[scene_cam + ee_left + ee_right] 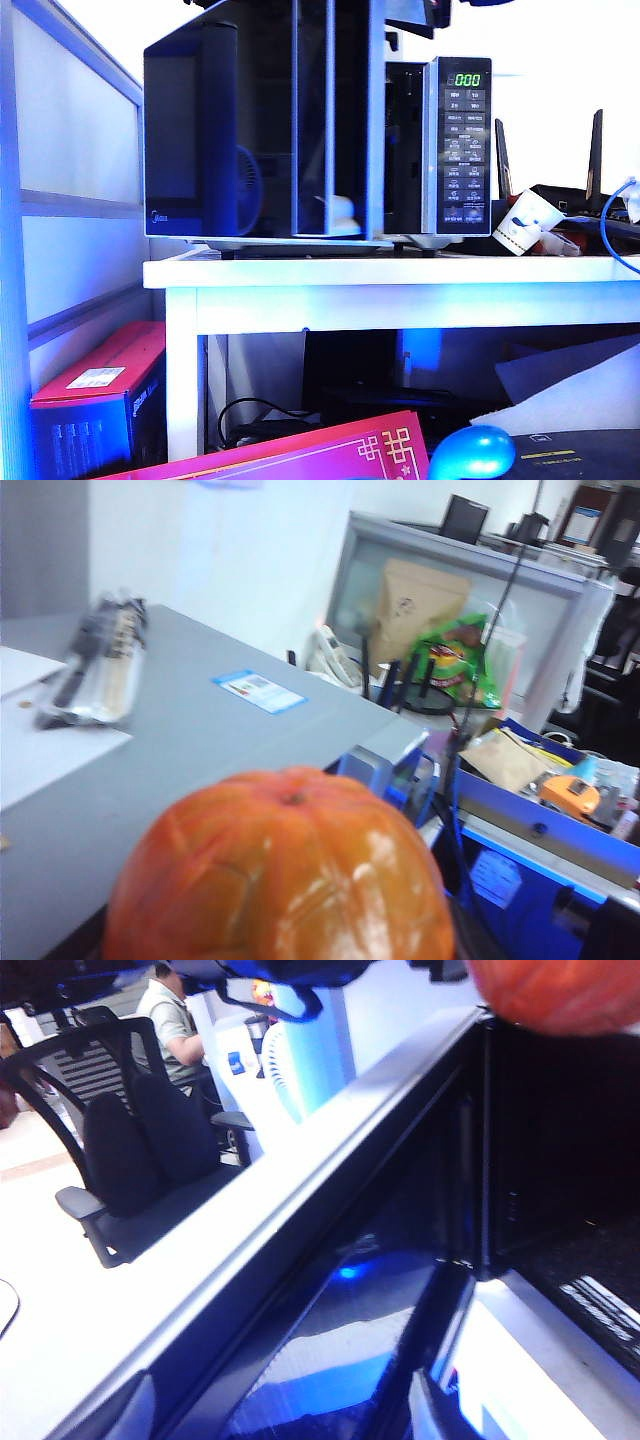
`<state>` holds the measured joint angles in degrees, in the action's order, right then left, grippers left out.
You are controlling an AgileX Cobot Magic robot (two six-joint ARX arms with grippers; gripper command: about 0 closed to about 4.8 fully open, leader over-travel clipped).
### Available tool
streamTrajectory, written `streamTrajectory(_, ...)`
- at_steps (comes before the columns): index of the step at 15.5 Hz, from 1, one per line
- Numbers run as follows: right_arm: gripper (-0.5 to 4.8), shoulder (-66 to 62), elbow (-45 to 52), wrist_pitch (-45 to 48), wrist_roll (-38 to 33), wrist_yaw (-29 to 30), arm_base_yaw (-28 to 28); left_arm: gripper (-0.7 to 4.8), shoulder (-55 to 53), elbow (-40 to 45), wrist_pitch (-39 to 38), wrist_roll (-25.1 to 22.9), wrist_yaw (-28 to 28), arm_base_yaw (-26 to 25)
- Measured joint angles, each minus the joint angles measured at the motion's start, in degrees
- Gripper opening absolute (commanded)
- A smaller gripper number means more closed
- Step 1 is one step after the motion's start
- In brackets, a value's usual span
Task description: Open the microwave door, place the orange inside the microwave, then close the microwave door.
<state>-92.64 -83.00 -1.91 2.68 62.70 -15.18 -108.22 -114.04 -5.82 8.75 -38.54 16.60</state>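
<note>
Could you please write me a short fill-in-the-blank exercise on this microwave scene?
1. The door, beside the partly open right gripper, stands ___.
2. The left gripper holds the ___.
3. The microwave display shows ___ digits.
4. The microwave stands on a white ___.

Missing words: open; orange; green; table.
</note>
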Motion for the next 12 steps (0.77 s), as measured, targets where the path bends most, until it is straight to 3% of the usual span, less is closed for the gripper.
streamTrajectory(6,3.35,0.09,0.0,0.11,-0.07,1.57,-4.79,1.82,0.0,0.0,-1.33,2.29,-2.54,0.0)
streamTrajectory(12,3.38,0.31,0.02,2.58,0.2,0.09,-5.77,1.82,0.02,0.0,-9.97,2.49,-5.86,0.0)
